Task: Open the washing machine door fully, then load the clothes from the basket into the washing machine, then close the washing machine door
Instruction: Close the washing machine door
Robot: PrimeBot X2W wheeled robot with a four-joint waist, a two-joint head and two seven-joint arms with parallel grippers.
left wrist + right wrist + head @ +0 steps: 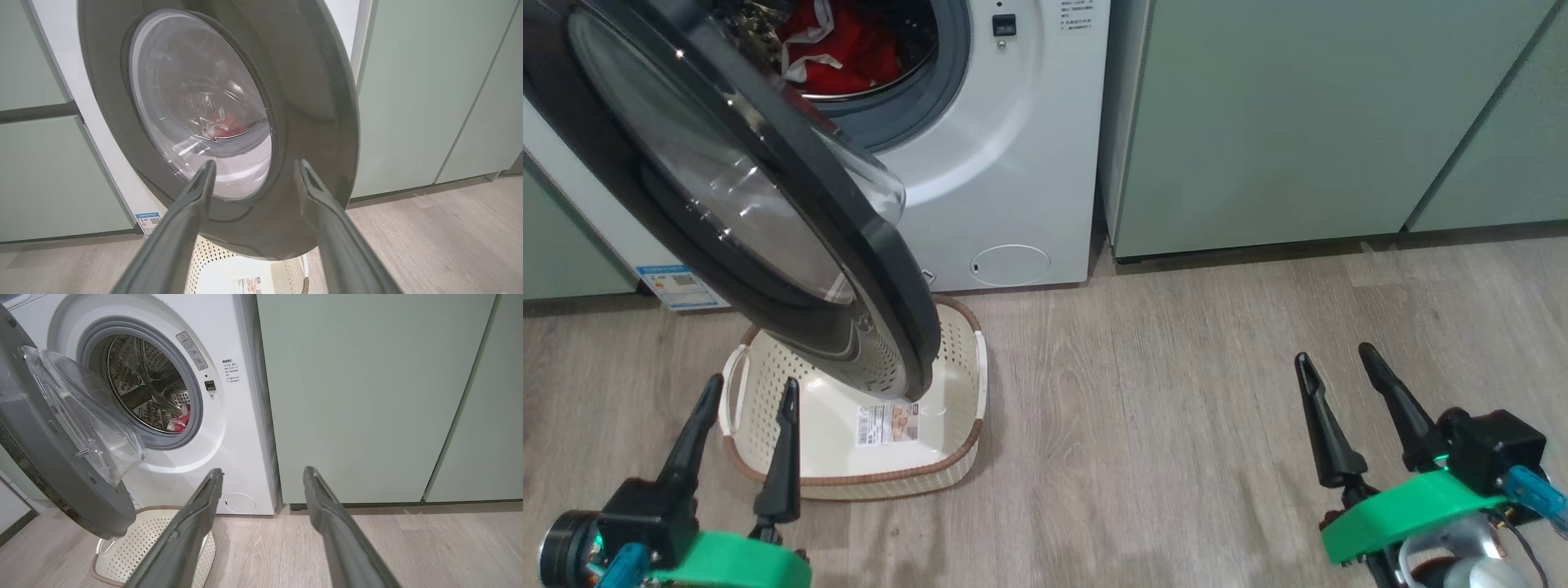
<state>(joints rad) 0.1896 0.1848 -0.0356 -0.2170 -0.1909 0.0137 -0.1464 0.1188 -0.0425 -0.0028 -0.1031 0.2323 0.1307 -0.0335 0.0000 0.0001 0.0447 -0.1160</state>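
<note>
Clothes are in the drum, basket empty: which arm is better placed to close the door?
Left, probably. The left gripper is open beside the basket, its fingers aimed at the outer face of the washing machine door. The right gripper hangs open over bare floor, far from it.

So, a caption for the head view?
Red clothes inside the washing machine, door open above the basket, left gripper and right gripper open.

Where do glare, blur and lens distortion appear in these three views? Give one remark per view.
Head view: white glints on the glass of the washing machine door. Left wrist view: the clothes show hazily through it; the left hand looks soft, close-up. Right wrist view: the edges of the green cabinet lean, wide-angle distortion.
</note>
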